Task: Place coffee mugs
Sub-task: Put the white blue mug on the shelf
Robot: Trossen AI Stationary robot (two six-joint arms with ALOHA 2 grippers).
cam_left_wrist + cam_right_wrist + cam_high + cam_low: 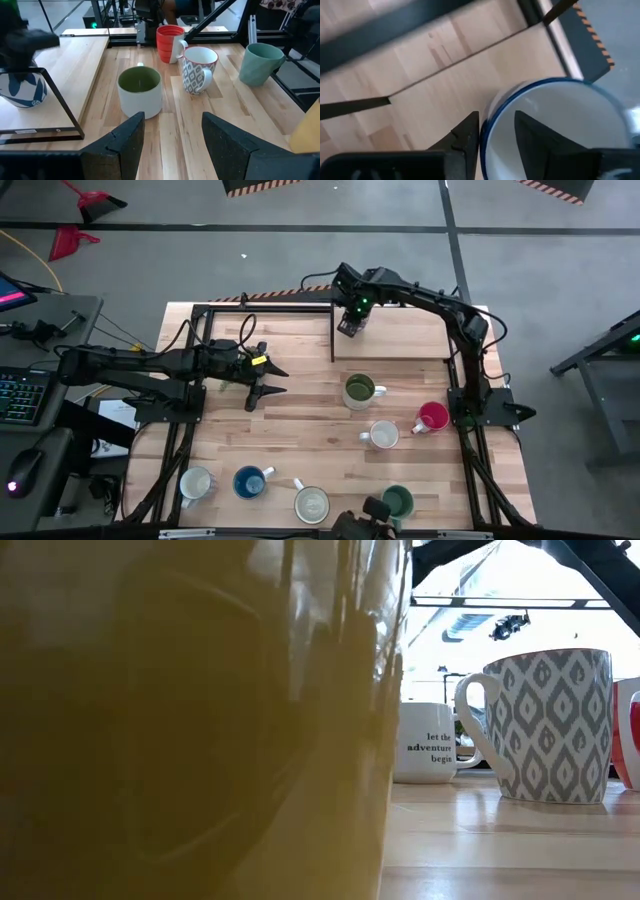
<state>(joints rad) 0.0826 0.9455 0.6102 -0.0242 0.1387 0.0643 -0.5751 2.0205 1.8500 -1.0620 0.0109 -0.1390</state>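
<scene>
The raised board sits at the far edge of the worktop, with a black frame along its side. The blue-rimmed mug stands on the board near its left corner. The right claw is down over it, one finger outside the wall and one inside the mouth. The fingers are parted, with a gap showing between the inner finger and the wall, so nothing is gripped.

Just off the board's near edge stands the olive mug. Beyond it toward the right edge are the patterned mug and the red mug, close together but apart. Along the near edge stand a pale mug, the blue mug, a yellow mug and the teal mug.

The left claw hovers part open and empty near the left edge. It points at the olive mug across bare wood.

The middle of the worktop, between the left claw and the near row, lies open. The board beyond the blue-rimmed mug is bare toward the right.
</scene>
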